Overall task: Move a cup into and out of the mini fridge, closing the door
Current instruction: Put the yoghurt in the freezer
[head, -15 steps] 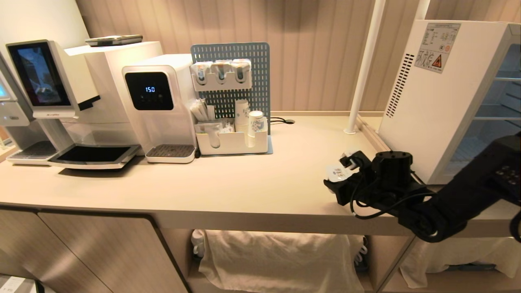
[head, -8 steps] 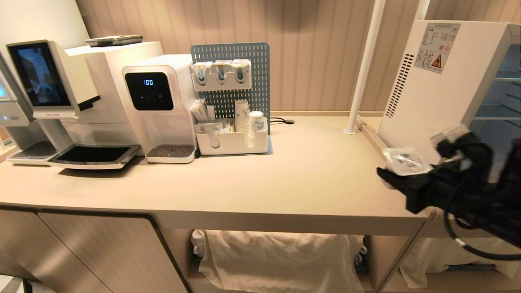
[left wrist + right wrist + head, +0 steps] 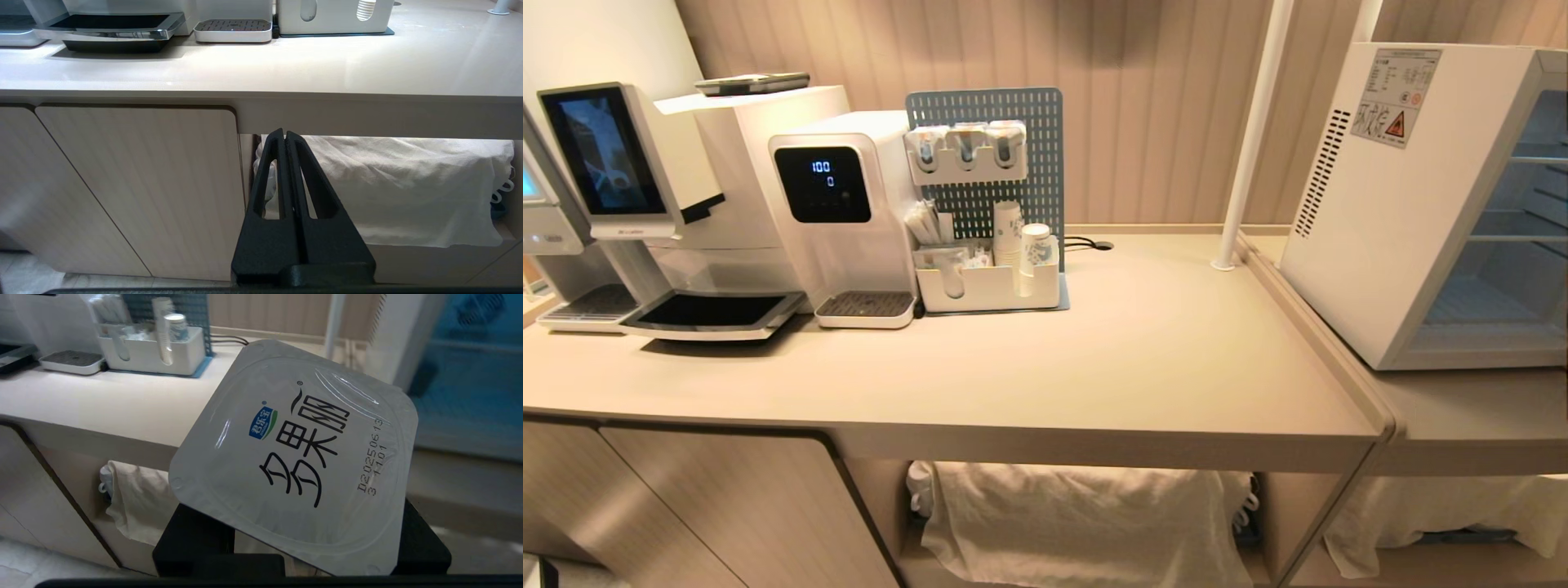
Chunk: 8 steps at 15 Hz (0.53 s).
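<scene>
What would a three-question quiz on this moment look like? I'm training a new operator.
1. True or false: the cup sits on the counter.
2. Which gripper holds the cup: A left, B right?
3. Fill in: the mini fridge interior is ____ to view, shelves bare.

Key: 1 false, it is clamped in the right gripper; 2 B, the left gripper has its jaws shut on nothing below the counter edge; 3 open.

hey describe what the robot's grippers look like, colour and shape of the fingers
Both are matte black plastic. The left gripper has two long wedge-shaped fingers, each with a slot-like cut-out, rising from a wide black base. Of the right gripper, only blocky black parts show. No cables or markings are visible.
</scene>
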### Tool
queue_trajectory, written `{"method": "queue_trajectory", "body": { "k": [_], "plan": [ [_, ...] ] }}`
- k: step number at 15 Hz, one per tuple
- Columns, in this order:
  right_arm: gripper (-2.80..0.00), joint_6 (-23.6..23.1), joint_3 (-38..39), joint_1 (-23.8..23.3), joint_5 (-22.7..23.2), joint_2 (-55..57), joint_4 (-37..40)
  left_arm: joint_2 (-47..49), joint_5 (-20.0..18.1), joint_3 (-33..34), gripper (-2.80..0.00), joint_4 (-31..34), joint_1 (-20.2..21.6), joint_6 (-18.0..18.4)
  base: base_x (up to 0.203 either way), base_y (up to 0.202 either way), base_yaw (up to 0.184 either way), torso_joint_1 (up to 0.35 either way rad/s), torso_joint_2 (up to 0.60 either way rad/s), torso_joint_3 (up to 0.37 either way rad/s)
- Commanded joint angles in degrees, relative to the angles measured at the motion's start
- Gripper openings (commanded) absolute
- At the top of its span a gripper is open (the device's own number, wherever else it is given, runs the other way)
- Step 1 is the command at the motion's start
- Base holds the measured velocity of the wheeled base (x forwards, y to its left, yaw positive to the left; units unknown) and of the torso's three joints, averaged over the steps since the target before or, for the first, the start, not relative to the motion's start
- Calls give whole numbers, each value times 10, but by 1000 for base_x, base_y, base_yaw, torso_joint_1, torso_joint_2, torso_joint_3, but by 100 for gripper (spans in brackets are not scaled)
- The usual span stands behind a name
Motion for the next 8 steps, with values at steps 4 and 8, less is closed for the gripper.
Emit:
{"method": "queue_trajectory", "body": {
  "k": [4,8],
  "plan": [
    [-280,131,-65,-104,42,-69,294,0,0,0,-280,0,0,0,0,0,0,0,0,0],
    [-280,156,-185,-106,72,-69,407,0,0,0,-280,0,0,2,0,0,0,0,0,0]
  ]
}}
